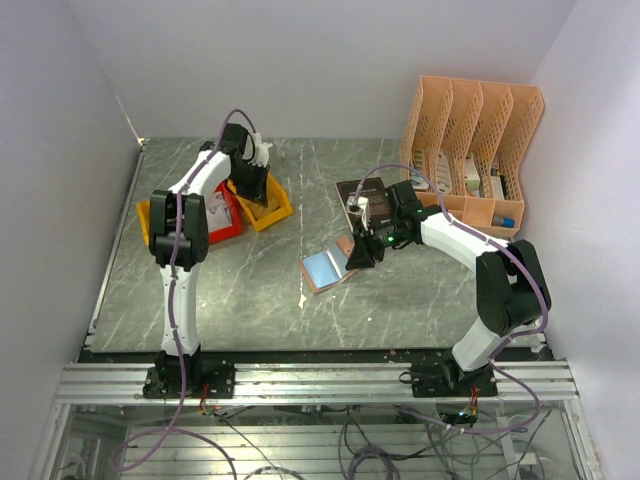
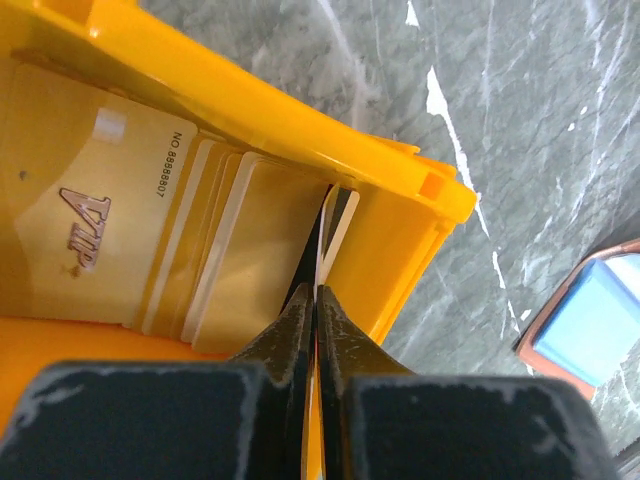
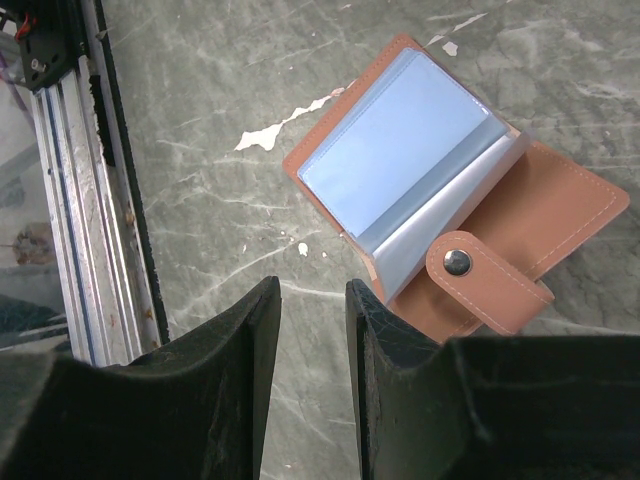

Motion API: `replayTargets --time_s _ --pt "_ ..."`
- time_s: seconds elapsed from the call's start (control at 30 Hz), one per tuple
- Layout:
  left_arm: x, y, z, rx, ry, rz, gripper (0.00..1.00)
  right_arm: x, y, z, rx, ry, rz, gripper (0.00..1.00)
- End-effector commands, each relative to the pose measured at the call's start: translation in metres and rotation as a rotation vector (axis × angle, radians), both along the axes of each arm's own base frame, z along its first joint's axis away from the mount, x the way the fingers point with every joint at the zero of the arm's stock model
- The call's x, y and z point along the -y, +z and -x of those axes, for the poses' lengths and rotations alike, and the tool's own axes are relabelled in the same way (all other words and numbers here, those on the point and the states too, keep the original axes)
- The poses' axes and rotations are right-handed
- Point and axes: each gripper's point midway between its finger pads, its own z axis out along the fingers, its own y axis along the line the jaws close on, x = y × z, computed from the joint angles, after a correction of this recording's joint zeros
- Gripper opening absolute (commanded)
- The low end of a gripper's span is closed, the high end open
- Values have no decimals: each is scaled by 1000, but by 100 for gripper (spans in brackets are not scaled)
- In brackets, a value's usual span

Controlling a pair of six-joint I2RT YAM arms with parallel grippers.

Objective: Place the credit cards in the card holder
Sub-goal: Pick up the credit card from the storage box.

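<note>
My left gripper reaches down into a yellow bin. In the left wrist view its gripper is shut on the edge of a thin card standing edge-on against the bin wall. Several gold cards lie overlapping in that bin. The tan card holder lies open on the table with a light blue card in its clear sleeve and its snap tab folded over. My right gripper hovers open at the right end of the holder, holding nothing.
A red bin sits just right of the left arm, and another yellow bin left of it. A peach slotted file rack stands at the back right, with a black book to the left of it. The aluminium rail runs along the near table edge.
</note>
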Motion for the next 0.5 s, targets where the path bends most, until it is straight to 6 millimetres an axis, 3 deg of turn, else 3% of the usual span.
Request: replayTargets --time_s 0.0,0.3,0.47 --pt "8 -1 0 -18 -27 18 7 -1 14 -6 40 6 -27 33" --pt "-6 31 -24 79 156 55 7 0 15 -7 41 5 -29 33" --pt "10 19 -17 -22 315 180 7 1 16 -7 45 2 -27 33"
